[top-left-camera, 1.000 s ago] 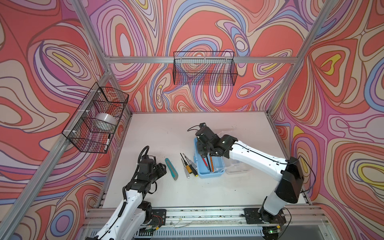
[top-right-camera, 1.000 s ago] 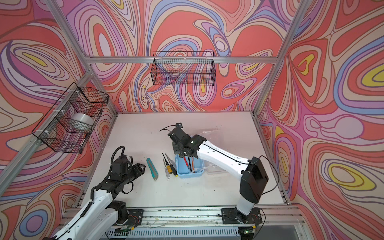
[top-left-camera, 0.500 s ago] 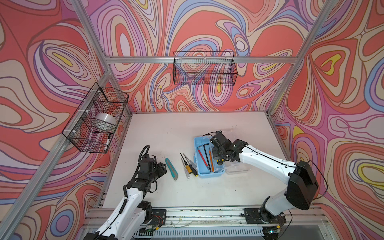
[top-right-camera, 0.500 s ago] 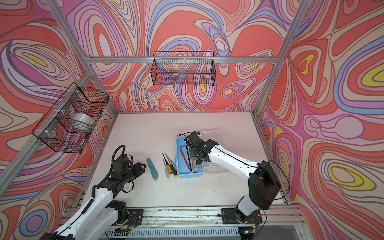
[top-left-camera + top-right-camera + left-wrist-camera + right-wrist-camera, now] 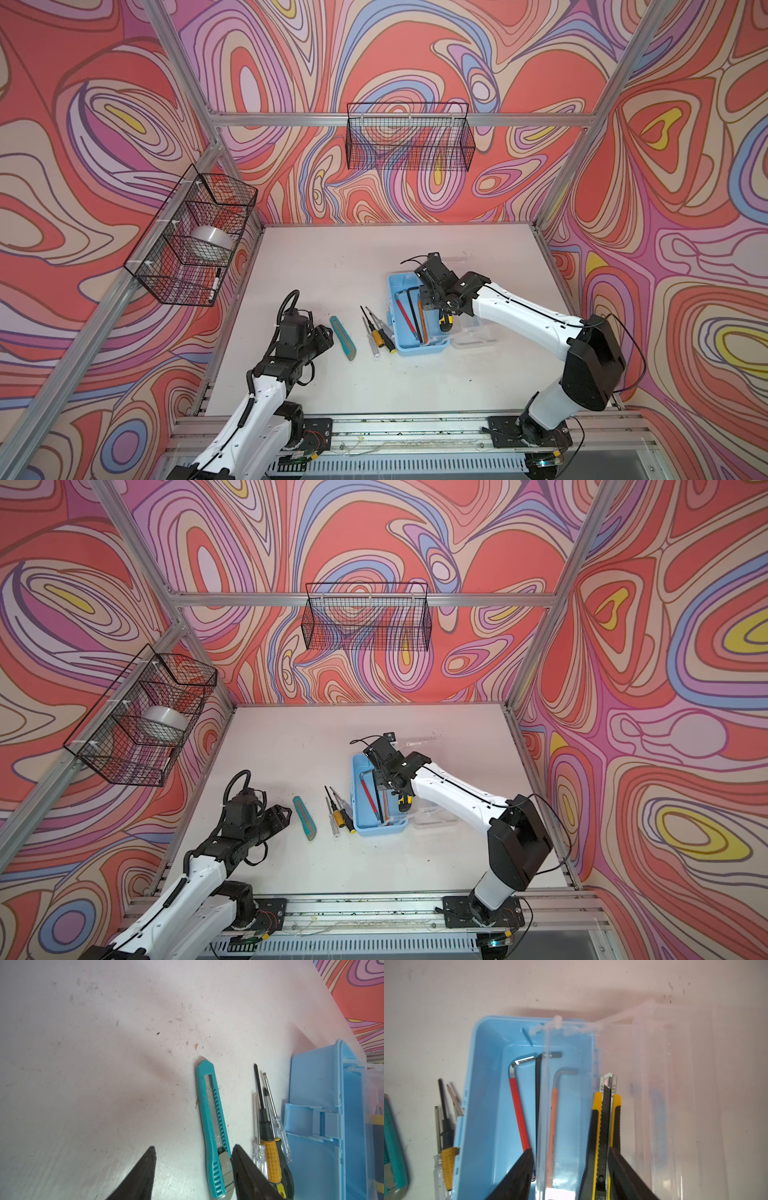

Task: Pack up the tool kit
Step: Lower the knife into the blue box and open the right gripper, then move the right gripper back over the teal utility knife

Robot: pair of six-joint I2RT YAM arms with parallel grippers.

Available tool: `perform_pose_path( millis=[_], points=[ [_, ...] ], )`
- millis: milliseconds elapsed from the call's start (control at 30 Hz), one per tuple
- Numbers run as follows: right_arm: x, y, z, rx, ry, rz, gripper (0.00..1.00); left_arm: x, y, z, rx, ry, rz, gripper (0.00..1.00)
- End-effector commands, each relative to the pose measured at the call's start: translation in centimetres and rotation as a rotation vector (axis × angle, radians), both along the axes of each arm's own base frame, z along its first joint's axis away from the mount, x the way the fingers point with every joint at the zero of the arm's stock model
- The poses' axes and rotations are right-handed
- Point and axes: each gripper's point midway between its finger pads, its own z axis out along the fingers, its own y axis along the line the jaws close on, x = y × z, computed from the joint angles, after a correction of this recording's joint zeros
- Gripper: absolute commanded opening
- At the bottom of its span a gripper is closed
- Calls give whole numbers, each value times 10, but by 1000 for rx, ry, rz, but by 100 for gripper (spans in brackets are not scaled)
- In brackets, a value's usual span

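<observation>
Swung back over the light-blue case (image 5: 415, 349) mid-tabletop (image 5: 332, 257), the right tool (image 5: 570, 1149) now gapes empty, with the yellow knife (image 5: 604, 1126) just beside one finger. The left tool (image 5: 193, 1146) is open at the teal knife's (image 5: 214, 1118) end. Screwdrivers (image 5: 270, 1157) crowd the case's left-arm side. There is free room toward the back wall.

Little legible txt is found. Embossed lettering is seen along the black slider of the yellow/black utility knife (image 5: 604, 1126), right of the hex keys; only approx. "SK5" can be made out, rest unclear. A small printed mark is carried on the teal utility knife (image 5: 214, 1115), far left of it, too small to be read.
</observation>
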Motion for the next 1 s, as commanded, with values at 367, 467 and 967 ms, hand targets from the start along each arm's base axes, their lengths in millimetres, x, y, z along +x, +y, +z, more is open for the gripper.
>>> perform_pose_path(
  millis=[367,467,967],
  points=[
    [-48,184,-40,49,67,420,62,-14,21,9,-39,4,108,60],
    [-54,208,-57,50,94,470,62,-18,24,4,-119,-13,148,60],
    [-65,254,-117,31,196,576,69,-24,27,1,-137,-21,159,60]
  ],
)
